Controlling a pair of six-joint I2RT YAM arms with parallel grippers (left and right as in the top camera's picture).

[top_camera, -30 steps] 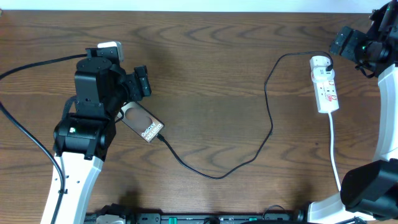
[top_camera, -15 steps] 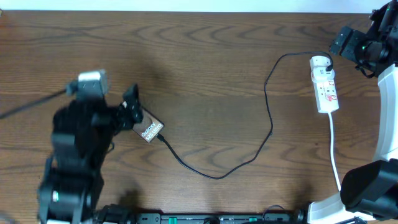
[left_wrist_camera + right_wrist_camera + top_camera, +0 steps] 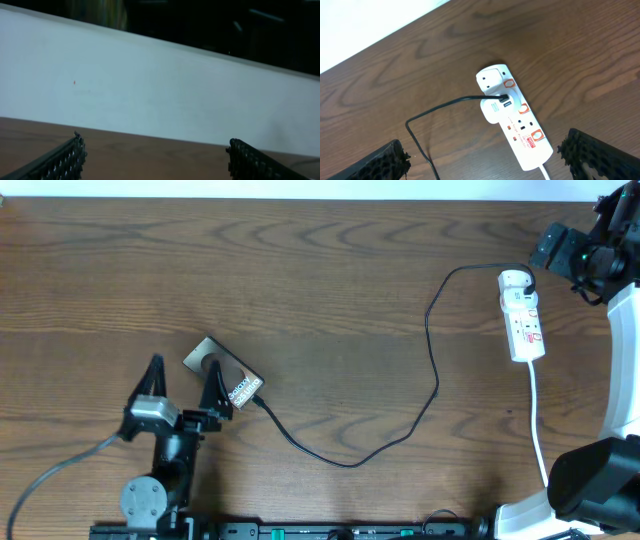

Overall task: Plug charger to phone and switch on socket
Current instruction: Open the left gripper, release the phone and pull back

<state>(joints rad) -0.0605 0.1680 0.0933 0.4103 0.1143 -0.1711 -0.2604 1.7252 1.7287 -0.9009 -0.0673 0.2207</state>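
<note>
The phone lies flat at the left of the table, with its "Galaxy" lettering toward the lower right end. The charger cable meets that end with its plug tip, loops right and runs up to the white socket. My left gripper is open and empty, just in front of the phone, with one finger beside the phone's near edge. The left wrist view shows only its fingers, the table and a white wall. My right gripper is open above the socket. The cable enters the adapter there.
The socket's white lead runs down the right side to the front edge. The right arm's base stands at the lower right. The left arm's base and its grey cable are at the front left. A white wall borders the table's far edge.
My left arm has drawn back from over the phone toward the table's front edge, leaving the phone uncovered. The phone, cable, socket and right arm have not moved.
</note>
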